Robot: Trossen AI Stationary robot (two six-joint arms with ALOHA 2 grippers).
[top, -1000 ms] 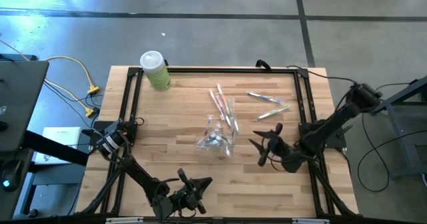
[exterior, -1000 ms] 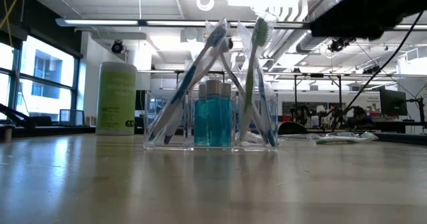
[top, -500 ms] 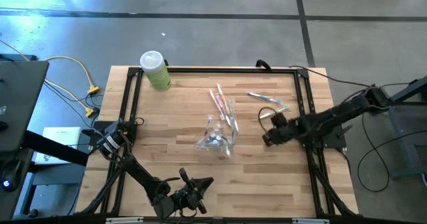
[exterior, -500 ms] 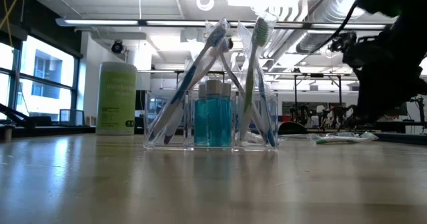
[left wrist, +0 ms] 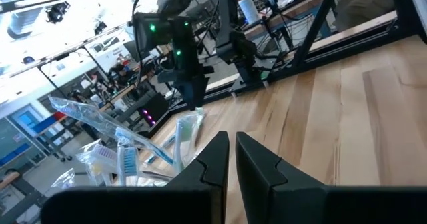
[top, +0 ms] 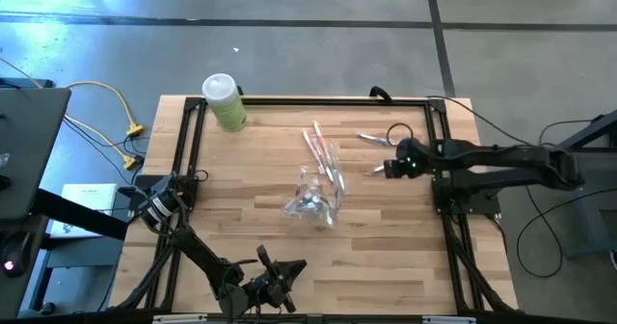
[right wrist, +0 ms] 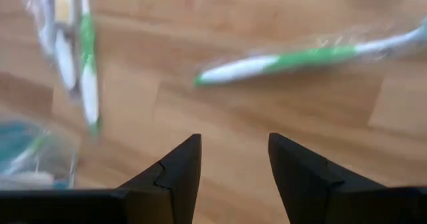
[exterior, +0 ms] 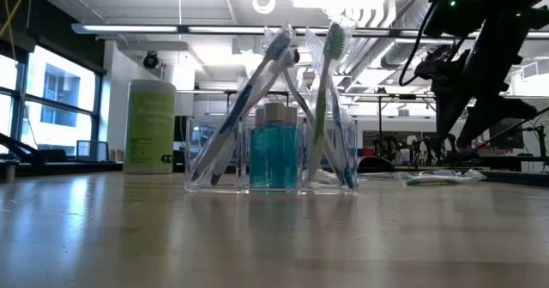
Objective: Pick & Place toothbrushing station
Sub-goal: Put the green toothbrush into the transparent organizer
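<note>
Reaching in from the table's right side, the right gripper (top: 388, 169) hangs above the wood with its two dark fingers (right wrist: 175, 174) parted and nothing between them. A wrapped green-and-white toothbrush (right wrist: 303, 56) lies flat on the boards just ahead of those fingertips, crosswise to them and not touching them; in the high view it is mostly hidden by the gripper, with only a pale end showing at the gripper's left side. A second wrapped toothbrush (top: 371, 139) lies a little farther toward the far edge, beside the right rail of the black frame (top: 189, 141) that borders the work area. To the gripper's left, near the middle of the table (top: 251, 237), stands the clear organizer (top: 313, 201), holding several toothbrushes that lean out of it and a small bottle of blue liquid (exterior: 274, 155); the right wrist view catches its brushes off to one side of the open jaws. Bare wood separates the gripper from the organizer, and the wide stretch between the organizer and the near edge carries nothing. A green canister with a white lid (top: 224, 101) stands at the far left corner, well apart from everything else. The left gripper (top: 281, 287) waits raised at the near edge, its fingers (left wrist: 213, 161) drawn nearly together and gripping nothing. Yellow cables (top: 116, 112) trail on the floor beyond the table's left side.
</note>
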